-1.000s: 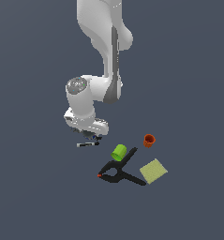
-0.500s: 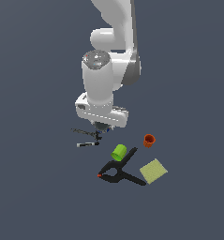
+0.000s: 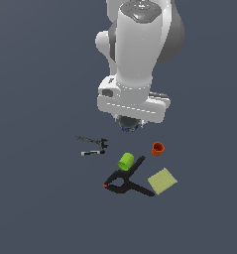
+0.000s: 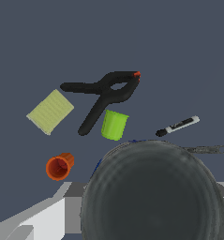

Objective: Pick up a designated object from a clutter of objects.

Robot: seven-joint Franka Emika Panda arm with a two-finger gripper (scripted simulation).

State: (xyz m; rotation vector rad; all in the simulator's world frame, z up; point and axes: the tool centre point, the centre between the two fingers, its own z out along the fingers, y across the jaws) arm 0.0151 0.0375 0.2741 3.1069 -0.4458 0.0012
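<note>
The dark grey lump (image 4: 151,192) looks like dull, brushed metal with a faint mottled sheen. The arm's white casing (image 3: 135,59) reads as smooth, semi-gloss plastic. The lime-green cup (image 4: 114,125) and orange cup (image 4: 59,166) look like smooth matt plastic. The black clamp (image 4: 104,96) appears as satin plastic with soft highlights. The yellow-green pad (image 4: 50,111) shows a fine ribbed, matt texture. The counter (image 3: 35,208) is flat, matt slate grey.
</note>
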